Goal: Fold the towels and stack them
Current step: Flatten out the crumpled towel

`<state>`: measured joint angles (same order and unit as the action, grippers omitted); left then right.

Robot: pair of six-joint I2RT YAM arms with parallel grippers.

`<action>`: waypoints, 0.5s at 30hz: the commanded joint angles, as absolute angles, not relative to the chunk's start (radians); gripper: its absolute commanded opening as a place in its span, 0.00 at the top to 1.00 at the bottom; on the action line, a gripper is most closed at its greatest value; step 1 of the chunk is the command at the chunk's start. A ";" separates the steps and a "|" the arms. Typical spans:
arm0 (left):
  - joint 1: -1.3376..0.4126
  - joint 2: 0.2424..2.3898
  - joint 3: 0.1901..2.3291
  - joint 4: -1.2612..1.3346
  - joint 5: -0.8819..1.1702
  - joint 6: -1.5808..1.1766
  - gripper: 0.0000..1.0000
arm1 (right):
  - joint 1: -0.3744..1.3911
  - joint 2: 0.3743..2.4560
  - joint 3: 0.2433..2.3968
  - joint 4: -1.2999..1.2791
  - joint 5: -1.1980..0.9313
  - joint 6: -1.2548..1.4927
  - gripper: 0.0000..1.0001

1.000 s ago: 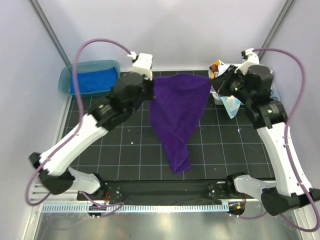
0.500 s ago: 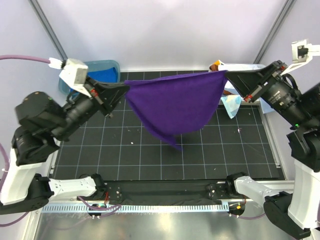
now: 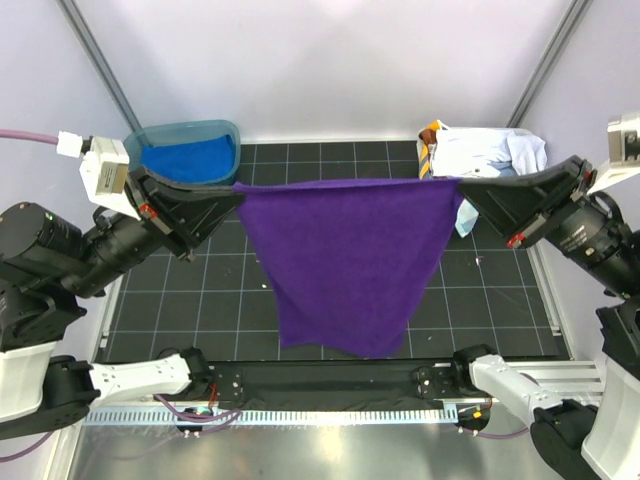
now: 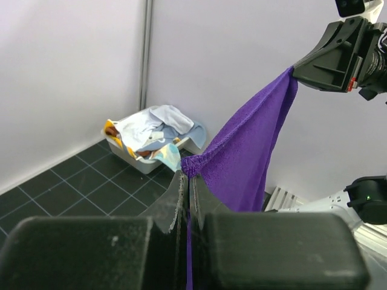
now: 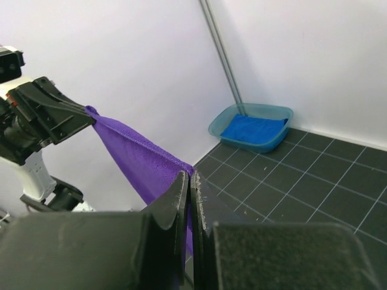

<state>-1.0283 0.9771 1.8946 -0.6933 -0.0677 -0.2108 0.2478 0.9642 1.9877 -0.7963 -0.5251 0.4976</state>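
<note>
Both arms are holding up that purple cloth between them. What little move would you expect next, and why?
Probably lower it, kept stretched, flat onto the black table for folding. The left gripper and right gripper each pinch a top corner of the purple towel, whose top edge is stretched taut while the rest hangs loose.

Two grippers are in view, one left gripper [image 3: 236,190] and one right gripper [image 3: 462,186]. Two towels can be counted singly, one purple towel [image 3: 350,260] and one blue towel [image 3: 185,157], and there are two containers, one teal tub [image 3: 190,125] and one white basket [image 4: 130,160]. The crumpled towels [image 3: 480,152] in the basket are too tangled to count, though the white, light blue and orange-brown cloth suggests perhaps three.
</note>
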 commanded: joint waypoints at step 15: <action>-0.822 1.067 1.562 -0.471 -0.379 -0.164 1.00 | 0.249 1.127 1.548 -0.577 -0.330 0.422 0.99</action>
